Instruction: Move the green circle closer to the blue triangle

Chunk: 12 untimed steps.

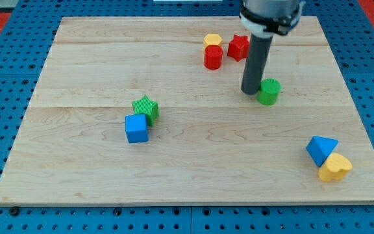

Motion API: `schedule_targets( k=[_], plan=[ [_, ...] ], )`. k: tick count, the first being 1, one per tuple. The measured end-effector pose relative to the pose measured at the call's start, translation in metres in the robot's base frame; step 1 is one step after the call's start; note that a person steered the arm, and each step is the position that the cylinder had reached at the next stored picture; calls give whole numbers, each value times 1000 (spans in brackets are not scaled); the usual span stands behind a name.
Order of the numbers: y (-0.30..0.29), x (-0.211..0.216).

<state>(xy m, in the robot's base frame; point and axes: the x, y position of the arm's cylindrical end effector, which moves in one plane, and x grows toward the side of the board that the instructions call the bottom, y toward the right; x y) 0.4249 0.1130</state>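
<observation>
The green circle (pixel 269 91) is a short green cylinder standing right of the board's middle, toward the view's top. The blue triangle (pixel 321 149) lies near the view's bottom right, touching a yellow heart (pixel 335 168) just below it. My tip (pixel 250 91) is the lower end of a dark rod coming down from the view's top. It rests right against the green circle's left side. The blue triangle is well below and to the right of both.
A red cylinder (pixel 213 57), a yellow block (pixel 213 40) and a red block (pixel 238 47) cluster near the view's top, left of the rod. A green star (pixel 146 107) touches a blue cube (pixel 136 128) left of centre. The wooden board (pixel 76 175) sits on blue pegboard.
</observation>
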Motion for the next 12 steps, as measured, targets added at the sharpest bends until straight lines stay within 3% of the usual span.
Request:
schedule_targets(
  k=[1, 2, 3, 5, 12],
  plan=[
    [5, 11],
    [-8, -21],
    [41, -8],
    [48, 49],
    [97, 33]
  ],
)
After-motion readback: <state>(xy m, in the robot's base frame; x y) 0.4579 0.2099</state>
